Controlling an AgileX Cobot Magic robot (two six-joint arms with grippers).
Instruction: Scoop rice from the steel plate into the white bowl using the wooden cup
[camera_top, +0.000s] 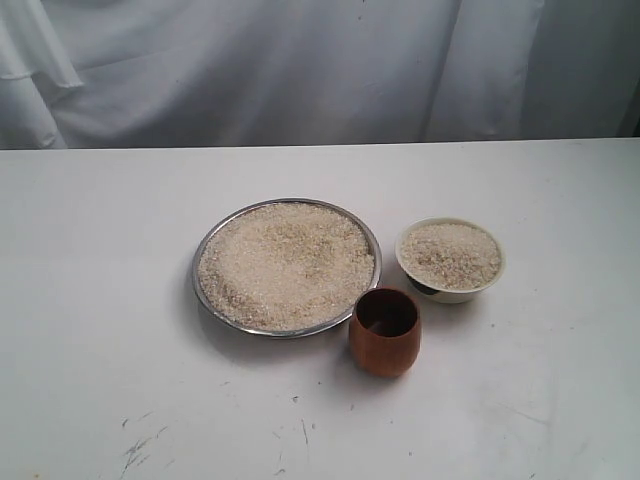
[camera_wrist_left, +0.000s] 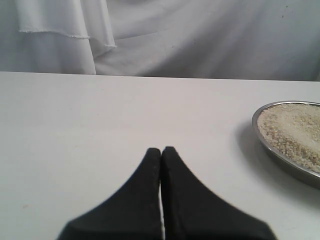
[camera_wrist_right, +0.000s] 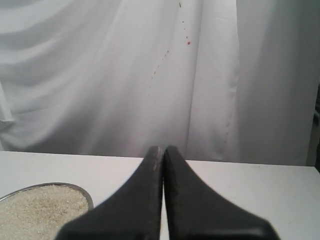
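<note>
The steel plate (camera_top: 204, 252) lies mid-table, heaped with rice (camera_top: 285, 262). To its right stands the white bowl (camera_top: 460, 294), also holding rice. The wooden cup (camera_top: 384, 340) stands upright in front, between plate and bowl, touching the plate's rim; its inside is dark. Neither gripper shows in the exterior view. My left gripper (camera_wrist_left: 161, 150) is shut and empty above bare table, with the steel plate (camera_wrist_left: 260, 131) and rice (camera_wrist_left: 295, 134) off to one side. My right gripper (camera_wrist_right: 163, 148) is shut and empty too, a rice-filled dish (camera_wrist_right: 85, 192) beside it; the cup is out of both wrist views.
The white table (camera_top: 100, 300) carries dark scuff marks (camera_top: 140, 445) near its front edge. A white cloth backdrop (camera_top: 300, 70) hangs behind the table's far edge.
</note>
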